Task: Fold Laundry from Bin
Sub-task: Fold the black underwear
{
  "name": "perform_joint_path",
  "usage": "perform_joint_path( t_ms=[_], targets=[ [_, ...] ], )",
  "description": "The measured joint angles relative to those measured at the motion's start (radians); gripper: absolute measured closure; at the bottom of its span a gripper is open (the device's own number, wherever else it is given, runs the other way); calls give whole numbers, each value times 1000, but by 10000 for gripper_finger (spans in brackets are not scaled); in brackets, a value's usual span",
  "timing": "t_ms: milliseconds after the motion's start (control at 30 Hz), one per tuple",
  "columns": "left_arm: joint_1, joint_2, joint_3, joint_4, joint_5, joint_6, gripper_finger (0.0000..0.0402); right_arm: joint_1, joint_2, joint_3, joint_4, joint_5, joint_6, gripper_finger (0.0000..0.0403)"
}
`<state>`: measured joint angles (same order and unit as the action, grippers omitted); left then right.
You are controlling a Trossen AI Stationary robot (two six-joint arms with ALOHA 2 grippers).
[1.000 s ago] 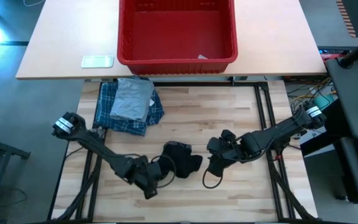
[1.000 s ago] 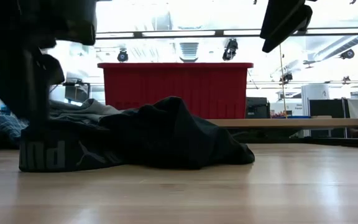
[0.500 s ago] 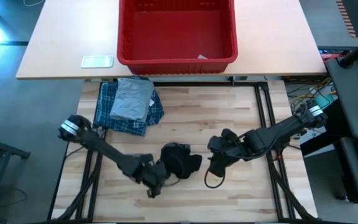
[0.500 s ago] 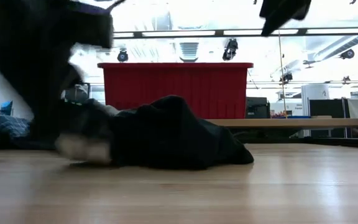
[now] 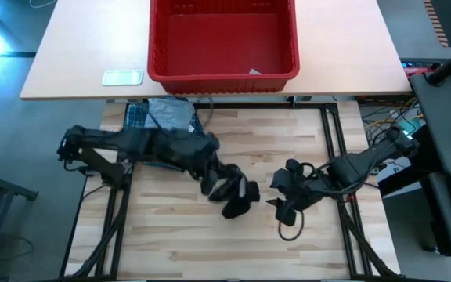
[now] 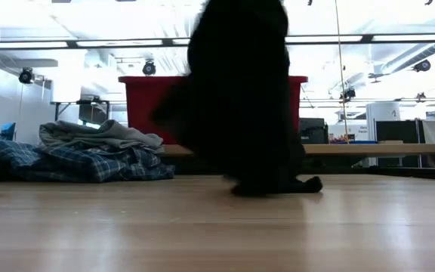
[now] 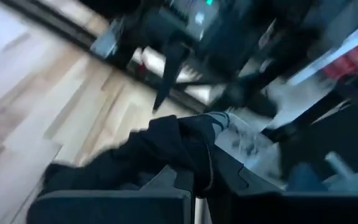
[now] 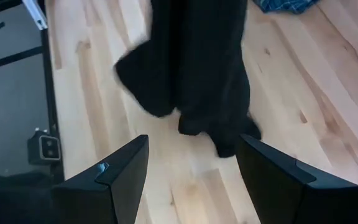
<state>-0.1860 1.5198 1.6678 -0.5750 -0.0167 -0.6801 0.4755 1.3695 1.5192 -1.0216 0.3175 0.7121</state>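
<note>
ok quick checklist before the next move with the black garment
1. Left gripper shut on the black garment: ok.
2. Garment lifted: partly; in the low view it hangs tall, but its lower end touches the table: not ok.
3. Right gripper open, near the hanging garment, holding nothing: ok.
4. Plaid shirt and grey T-shirt stacked at the table's far left, apart from the garment: ok.
5. Red bin holds no more laundry: ok.
6. Which part of the garment is pinched: cannot tell.

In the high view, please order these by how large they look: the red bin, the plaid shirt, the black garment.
1. Red bin
2. Plaid shirt, partly hidden by the left arm
3. Black garment, bunched
</note>
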Motion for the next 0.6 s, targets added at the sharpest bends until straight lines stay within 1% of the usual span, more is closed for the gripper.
perform_joint_path(
  t_ms=[67, 100, 167, 233, 333, 500, 600],
  targets=[
    [31, 21, 71, -38, 9, -6, 401, 22, -12, 0, -12, 22, 23, 170],
    [50, 35, 96, -88, 9, -9, 401, 32, -16, -1, -22, 37, 33, 170],
    [95, 76, 115, -209, 5, -26, 401, 51, -22, -2, -35, 74, 52, 170],
    [139, 129, 102, -280, 2, -34, 401, 66, -23, -2, -41, 103, 66, 170],
    [187, 207, 57, -297, 8, -24, 401, 75, -19, -2, -44, 122, 93, 170],
    [223, 330, 25, -306, 57, 42, 399, 83, 9, -12, -44, 152, 110, 170],
    [234, 356, 23, -337, 56, 77, 380, 83, 38, -26, -46, 169, 135, 170]
  ],
)
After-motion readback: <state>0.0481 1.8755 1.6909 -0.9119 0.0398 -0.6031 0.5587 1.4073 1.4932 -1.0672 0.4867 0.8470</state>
